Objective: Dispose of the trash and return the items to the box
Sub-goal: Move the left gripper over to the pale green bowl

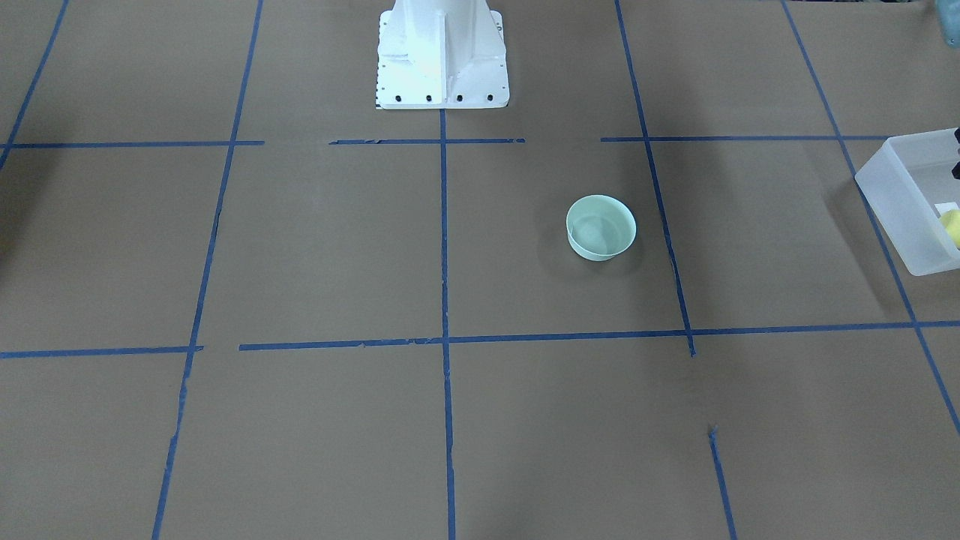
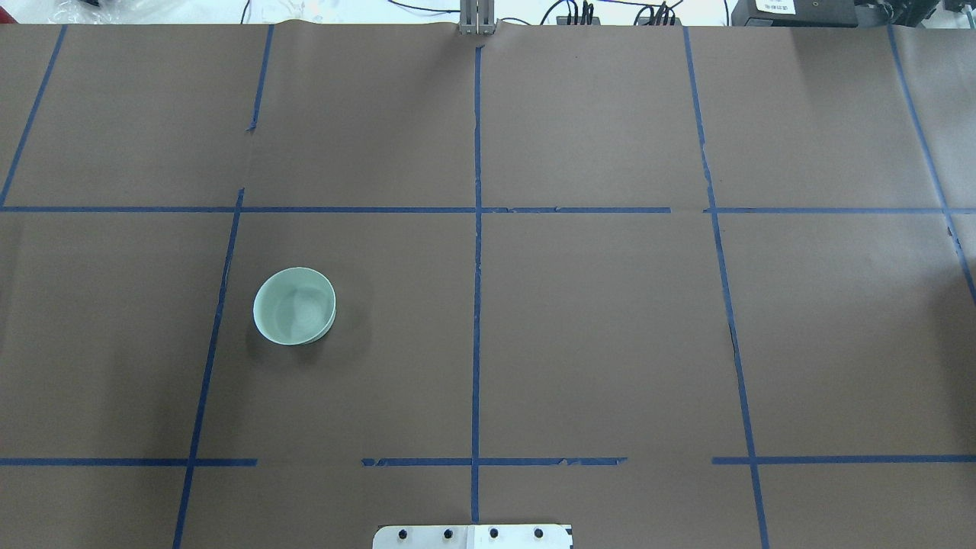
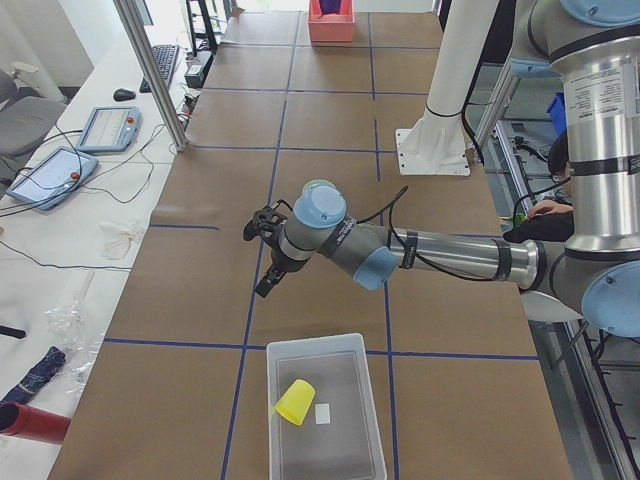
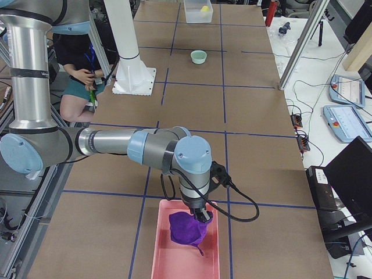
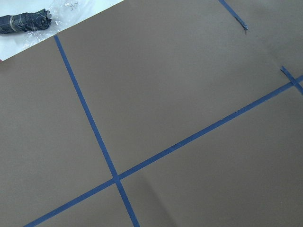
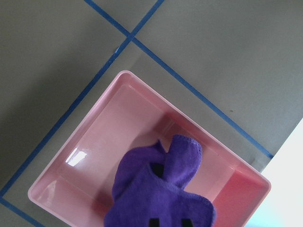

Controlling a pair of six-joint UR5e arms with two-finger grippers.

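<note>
The pale mint-green bowl (image 1: 601, 227) stands upright and alone on the brown table; it also shows in the overhead view (image 2: 294, 306) and far off in the exterior right view (image 4: 198, 56). The yellow cup (image 3: 294, 401) lies on its side inside the frosted-white box (image 3: 320, 400), which sits at the table's left end (image 1: 900, 187). My left gripper (image 3: 258, 255) hovers above the table between bowl and box; it is open. My right gripper (image 4: 202, 216) is over the pink tray (image 4: 174, 256), shut on the purple rag (image 6: 161, 198).
The white robot base (image 1: 442, 60) stands at the table's near-robot edge. The pink tray (image 6: 85, 156) sits at the table's right end. A dark plastic-wrapped bundle (image 5: 26, 22) lies off the table's brown cover. A seated person (image 4: 81, 75) is behind the base.
</note>
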